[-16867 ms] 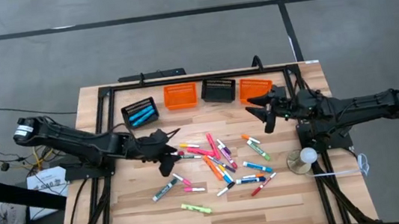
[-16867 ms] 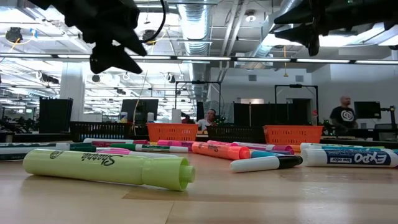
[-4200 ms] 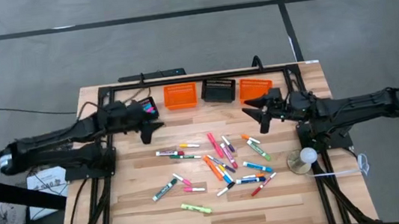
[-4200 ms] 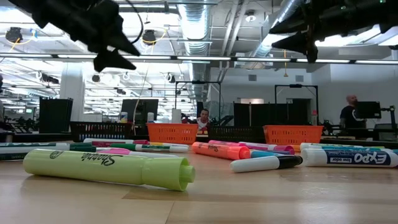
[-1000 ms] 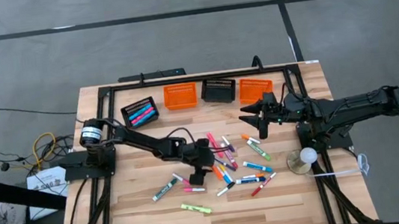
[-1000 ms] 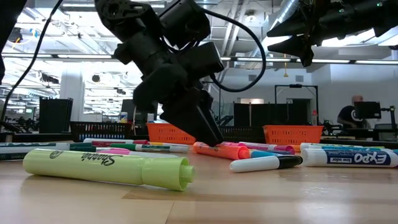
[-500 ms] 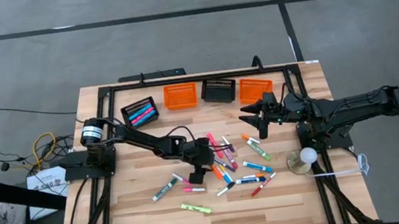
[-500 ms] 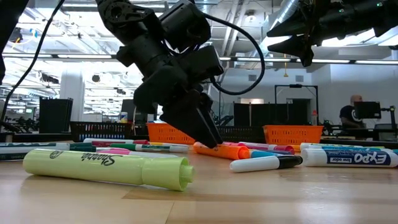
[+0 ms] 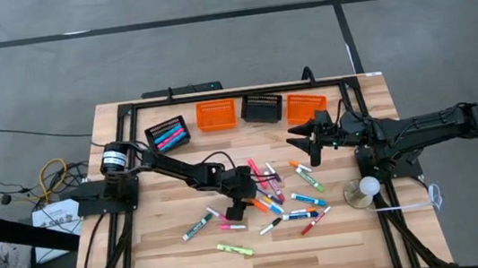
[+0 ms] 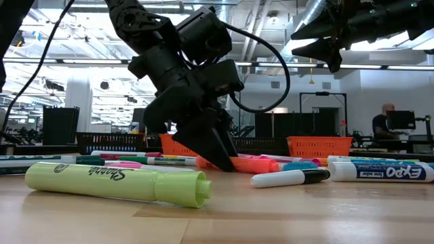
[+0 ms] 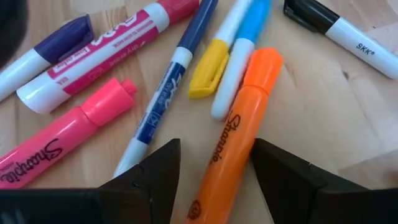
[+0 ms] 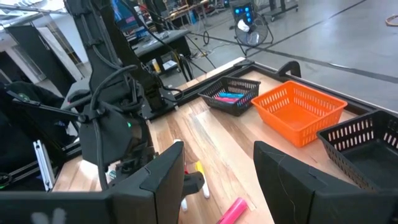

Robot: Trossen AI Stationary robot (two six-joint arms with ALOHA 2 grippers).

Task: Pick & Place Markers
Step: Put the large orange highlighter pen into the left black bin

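Note:
Many markers [image 9: 273, 193] lie loose in a pile at the middle of the wooden table. My left gripper [image 9: 240, 206] is down in the pile, pointing steeply down and open. In the left wrist view [image 11: 214, 158] its fingers stand on either side of an orange marker [image 11: 239, 124] that lies flat on the wood. In the low view its tips [image 10: 224, 165] reach the table beside that marker [image 10: 254, 165]. My right gripper [image 9: 306, 144] hangs open in the air at the far right [image 12: 217, 162], with nothing between its fingers.
Four small baskets stand along the far edge: a black one [image 9: 168, 135] with pink and blue markers in it, an orange one [image 9: 216, 114], a black one [image 9: 261, 107] and an orange one [image 9: 306, 106]. A yellow-green highlighter [image 10: 115, 183] lies near the front. A white ball on a stand [image 9: 367, 189] is at the right.
My left gripper has sunk a little into the marker pile. Its fingertips have come down to the table around the orange marker. Its opening has stayed the same. The right arm has kept still.

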